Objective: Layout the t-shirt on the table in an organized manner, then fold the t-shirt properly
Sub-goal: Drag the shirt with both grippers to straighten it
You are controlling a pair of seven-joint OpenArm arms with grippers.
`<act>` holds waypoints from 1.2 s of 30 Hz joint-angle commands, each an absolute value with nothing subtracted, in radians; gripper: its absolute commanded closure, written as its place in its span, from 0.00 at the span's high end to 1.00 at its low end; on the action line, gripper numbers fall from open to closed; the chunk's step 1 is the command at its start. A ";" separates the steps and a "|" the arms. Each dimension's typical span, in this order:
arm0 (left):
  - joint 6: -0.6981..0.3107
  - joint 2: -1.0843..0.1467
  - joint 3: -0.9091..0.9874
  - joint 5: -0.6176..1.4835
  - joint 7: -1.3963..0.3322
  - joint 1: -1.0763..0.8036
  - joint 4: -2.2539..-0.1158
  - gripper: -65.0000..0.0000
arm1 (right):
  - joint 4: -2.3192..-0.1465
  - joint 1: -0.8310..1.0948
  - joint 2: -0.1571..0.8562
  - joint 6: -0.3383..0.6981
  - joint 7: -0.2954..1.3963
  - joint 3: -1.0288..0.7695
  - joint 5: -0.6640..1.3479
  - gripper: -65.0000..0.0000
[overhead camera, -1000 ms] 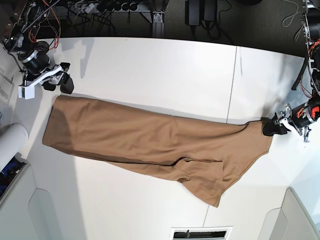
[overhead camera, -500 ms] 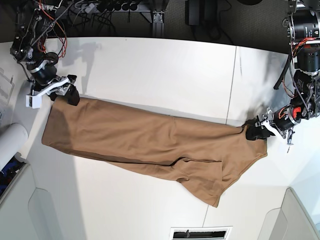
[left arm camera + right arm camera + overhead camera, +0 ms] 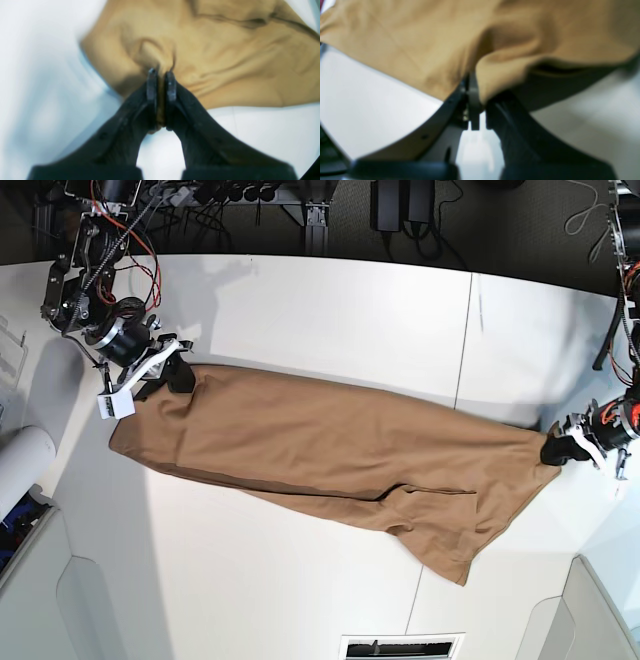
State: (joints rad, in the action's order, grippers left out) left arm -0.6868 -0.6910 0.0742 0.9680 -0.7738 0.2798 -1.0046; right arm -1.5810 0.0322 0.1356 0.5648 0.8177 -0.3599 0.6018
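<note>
The tan t-shirt (image 3: 340,455) lies folded lengthwise in a long band, stretched slantwise across the white table (image 3: 330,310). At the shirt's left end my right gripper (image 3: 178,378) is shut on the cloth's upper corner; the right wrist view shows the fabric (image 3: 500,75) bunched between its black fingers (image 3: 472,100). At the shirt's right tip my left gripper (image 3: 556,450) is shut on the cloth. In the left wrist view a pinch of shirt (image 3: 155,55) sits between the closed pads (image 3: 152,85). A loose flap (image 3: 450,545) hangs toward the near edge.
A thin dark seam (image 3: 462,350) crosses the table right of centre. A white cylinder (image 3: 22,465) lies at the left edge, above a grey-white bin (image 3: 30,580). Another bin (image 3: 605,610) fills the near right corner. Cables and a dark floor run behind the far edge.
Both grippers closed on the shirt's ends. The whole shirt has shifted to the right and is pulled straighter and tauter, its left end now further from the table's left edge.
</note>
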 commanded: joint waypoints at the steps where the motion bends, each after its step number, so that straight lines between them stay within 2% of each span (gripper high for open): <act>1: -0.698 -0.730 0.081 1.001 -0.763 0.307 -1.056 0.00 | -1.646 0.012 0.149 0.573 0.786 -0.385 0.653 0.00; 6: -0.698 -0.776 0.081 0.982 -0.741 0.324 -1.222 0.00 | -1.717 -0.020 0.152 0.573 0.759 -0.492 0.659 0.00; 10: -0.698 -0.713 0.081 0.840 -0.644 0.355 -1.212 0.00 | -1.672 -0.068 0.152 0.569 0.756 -0.525 0.622 0.00; 13: -0.698 -0.640 0.074 0.779 -0.635 0.366 -1.169 0.00 | -1.611 -0.089 0.152 0.559 0.760 -0.515 0.616 0.52; 14: -0.698 -0.621 0.065 0.772 -0.634 0.372 -1.146 0.00 | -1.594 -0.091 0.152 0.558 0.760 -0.510 0.617 0.63; 15: -0.698 -0.604 0.054 0.767 -0.631 0.380 -1.120 0.00 | -1.581 -0.091 0.152 0.558 0.761 -0.506 0.618 0.67; 17: -0.698 -0.579 0.026 0.765 -0.624 0.397 -1.073 0.00 | -1.574 -0.091 0.149 0.558 0.794 -0.500 0.628 0.68; 22: -0.698 -0.569 -0.009 0.773 -0.629 0.410 -1.055 0.27 | -1.589 -0.050 0.146 0.569 0.875 -0.500 0.719 0.67; 25: -0.698 -0.587 -0.009 0.812 -0.645 0.411 -1.055 0.36 | -1.612 0.028 0.146 0.569 0.873 -0.500 0.749 0.67; 31: -0.698 -0.601 -0.009 0.857 -0.644 0.439 -1.055 0.37 | -1.614 0.143 0.146 0.577 0.836 -0.500 0.739 0.68; 36: -0.698 -0.601 -0.009 0.864 -0.665 0.440 -1.054 0.37 | -1.614 0.173 0.147 0.576 0.719 -0.500 0.635 0.68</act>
State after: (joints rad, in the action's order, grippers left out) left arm -0.6922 -0.5816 -0.0158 0.8448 -0.6872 0.4107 -1.0393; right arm -1.5970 0.1852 0.1360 0.5720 0.7322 -0.4973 0.6167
